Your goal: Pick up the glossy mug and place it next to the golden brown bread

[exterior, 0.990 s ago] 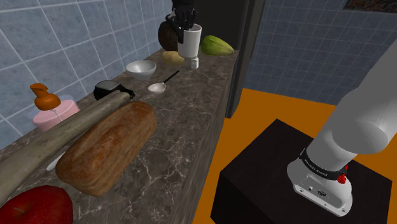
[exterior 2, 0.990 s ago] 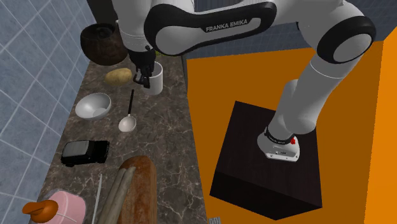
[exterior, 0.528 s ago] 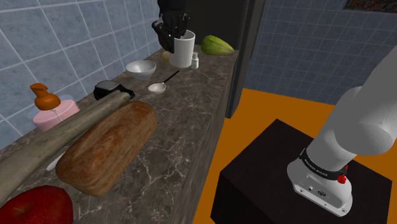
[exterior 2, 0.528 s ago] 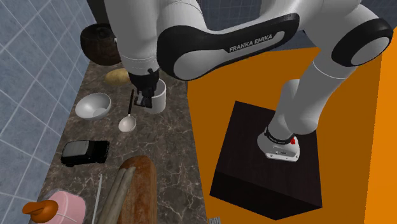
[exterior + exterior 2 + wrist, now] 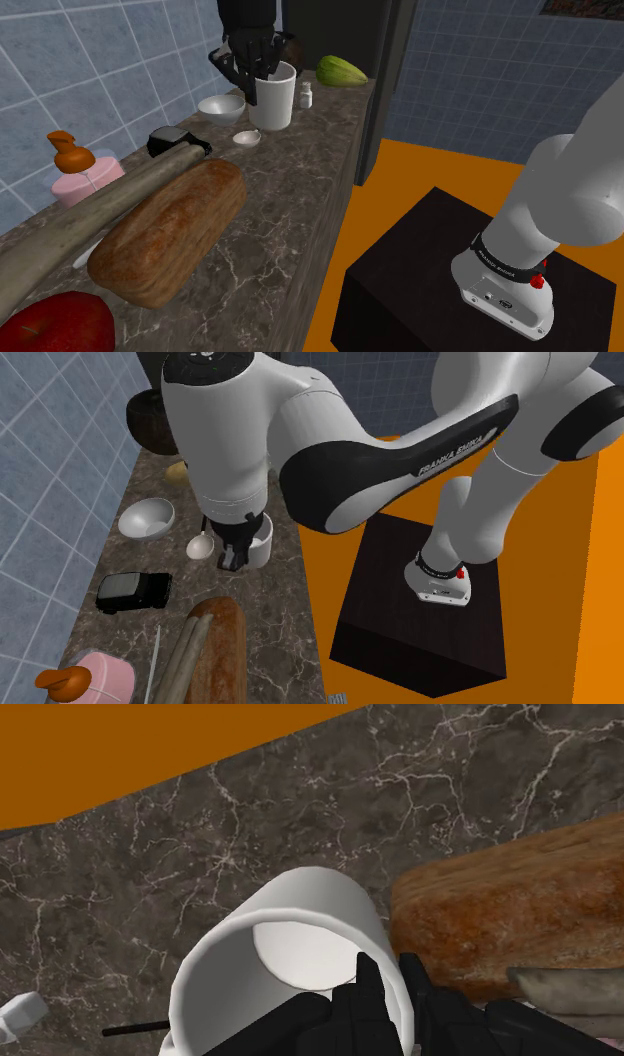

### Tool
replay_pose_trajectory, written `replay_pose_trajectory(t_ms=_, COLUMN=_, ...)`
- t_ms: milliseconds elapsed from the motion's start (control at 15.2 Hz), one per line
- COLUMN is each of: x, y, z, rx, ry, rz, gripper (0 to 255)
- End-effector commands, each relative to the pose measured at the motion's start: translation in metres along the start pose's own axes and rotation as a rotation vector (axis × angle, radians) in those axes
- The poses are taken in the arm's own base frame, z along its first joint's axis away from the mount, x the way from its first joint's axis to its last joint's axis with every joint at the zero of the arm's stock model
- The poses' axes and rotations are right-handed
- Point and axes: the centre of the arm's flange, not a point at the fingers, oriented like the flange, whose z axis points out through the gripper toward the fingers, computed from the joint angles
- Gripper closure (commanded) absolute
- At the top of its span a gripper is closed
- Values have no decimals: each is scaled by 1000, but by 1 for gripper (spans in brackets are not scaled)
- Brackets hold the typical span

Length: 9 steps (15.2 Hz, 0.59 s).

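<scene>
The white glossy mug (image 5: 273,100) hangs upright in my gripper (image 5: 258,68), which is shut on its rim wall, one finger inside and one outside. It is over the marble counter beside the spoon's bowl (image 5: 246,137). In the second exterior view the mug (image 5: 259,543) sits under the hand, with the gripper (image 5: 235,548) on the side facing the bread. The golden brown loaf (image 5: 170,230) lies further along the counter towards the shoulder camera. In the wrist view the mug (image 5: 290,944) is clasped by the fingers (image 5: 368,989), and the bread (image 5: 500,904) lies just beyond it.
A grey bowl (image 5: 221,105), a black toy car (image 5: 175,142), a pink soap dispenser (image 5: 80,175), a long grey roller (image 5: 90,215) and a red apple (image 5: 55,325) line the wall side. A green fruit (image 5: 342,70) and a small shaker (image 5: 306,95) sit at the far end. The counter edge drops to orange floor.
The arm has carried the mug from the far end of the counter along it towards the bread, past the potato to beside the spoon. The grip has stayed shut.
</scene>
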Motion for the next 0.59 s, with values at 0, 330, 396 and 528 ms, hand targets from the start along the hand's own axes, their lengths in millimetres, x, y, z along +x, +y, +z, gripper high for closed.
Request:
replay_pose_trajectory(t_ms=0, x=-12, y=-24, z=-6, rx=0, ry=1, rz=2, gripper=255)
replay_pose_trajectory(t_ms=330, x=-41, y=-83, z=-15, rx=0, ry=1, rz=2, gripper=255)
replay_pose_trajectory(t_ms=396, x=-46, y=-95, z=-16, rx=0, ry=1, rz=2, gripper=255)
replay_pose_trajectory(t_ms=528, x=-58, y=-118, z=-20, rx=0, ry=1, rz=2, gripper=255)
